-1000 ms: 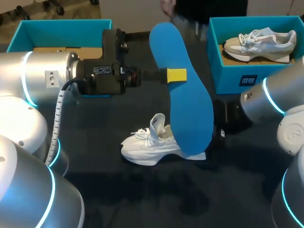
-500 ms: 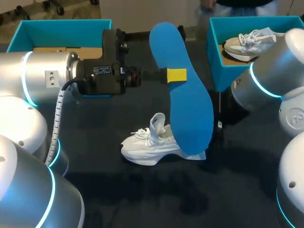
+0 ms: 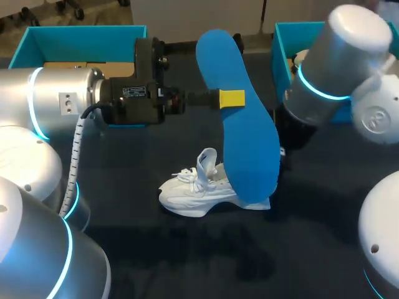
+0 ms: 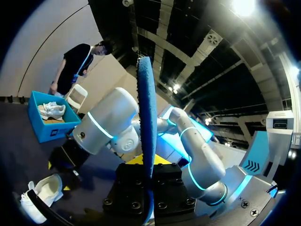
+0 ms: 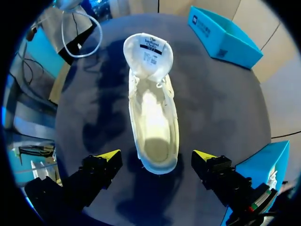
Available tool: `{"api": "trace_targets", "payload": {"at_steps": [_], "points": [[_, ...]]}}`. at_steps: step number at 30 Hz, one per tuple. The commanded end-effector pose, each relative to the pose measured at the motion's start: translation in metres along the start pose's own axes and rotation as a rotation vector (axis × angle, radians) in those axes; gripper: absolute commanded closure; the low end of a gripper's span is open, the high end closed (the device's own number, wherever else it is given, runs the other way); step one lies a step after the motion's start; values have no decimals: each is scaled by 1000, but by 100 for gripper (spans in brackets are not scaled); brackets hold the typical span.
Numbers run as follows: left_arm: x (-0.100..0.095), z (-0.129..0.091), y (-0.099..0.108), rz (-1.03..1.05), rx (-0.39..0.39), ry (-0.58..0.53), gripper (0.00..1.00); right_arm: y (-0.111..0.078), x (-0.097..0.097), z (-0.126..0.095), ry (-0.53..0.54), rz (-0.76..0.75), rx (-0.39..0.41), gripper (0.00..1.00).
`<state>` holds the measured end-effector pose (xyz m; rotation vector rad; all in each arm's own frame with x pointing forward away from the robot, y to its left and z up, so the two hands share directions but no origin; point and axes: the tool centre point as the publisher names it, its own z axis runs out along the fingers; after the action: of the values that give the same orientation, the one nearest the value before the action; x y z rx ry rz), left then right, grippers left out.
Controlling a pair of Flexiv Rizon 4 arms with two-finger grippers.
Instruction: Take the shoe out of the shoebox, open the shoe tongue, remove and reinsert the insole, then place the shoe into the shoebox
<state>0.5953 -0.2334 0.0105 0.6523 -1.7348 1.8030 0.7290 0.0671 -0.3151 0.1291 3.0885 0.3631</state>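
— Left gripper (image 3: pixel 232 98)?
— Clamped on the blue insole (image 3: pixel 246 137), about halfway along one long edge. Holds it on end above the table (image 3: pixel 187 261), broad end down, narrow end up, leaning a little. From the head camera, covers the heel of the white shoe (image 3: pixel 199 190). From the left wrist, shows edge-on, rising from between the black fingers.

— And the right gripper (image 5: pixel 155 157)?
— Spread wide, gripping nothing. Hangs over the shoe's heel end, one yellow tip out to each side, both apart from it. Hidden in the head view behind the insole and the right arm (image 3: pixel 324 68).

— Shoe itself?
— Out of the boxes, standing on its sole near the middle of the table. Tongue (image 5: pixel 148 54) pulled up and forward, printed label side showing. Pale bare footbed inside.

— Boxes?
— Left shoebox (image 3: pixel 75 37), teal, at the far left corner, behind the left arm. Right shoebox (image 3: pixel 283 43), also teal, at the far right, partly behind the right arm. Holds a second shoe (image 4: pixel 51 110).
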Motion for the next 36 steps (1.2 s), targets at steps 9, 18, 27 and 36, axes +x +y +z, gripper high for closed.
{"api": "trace_targets", "payload": {"at_steps": [9, 18, 27, 36], "points": [[0, 0, 2, 0, 3, 1, 100, 13, -4, 7, 29, -61, 230, 0], [0, 0, 2, 0, 3, 1, 100, 15, -2, 10, 24, -98, 218, 0], [0, 0, 2, 0, 3, 1, 100, 15, -2, 10, 24, -98, 218, 0], [0, 0, 2, 0, 3, 1, 100, 15, -2, 10, 24, -98, 218, 0]]}}
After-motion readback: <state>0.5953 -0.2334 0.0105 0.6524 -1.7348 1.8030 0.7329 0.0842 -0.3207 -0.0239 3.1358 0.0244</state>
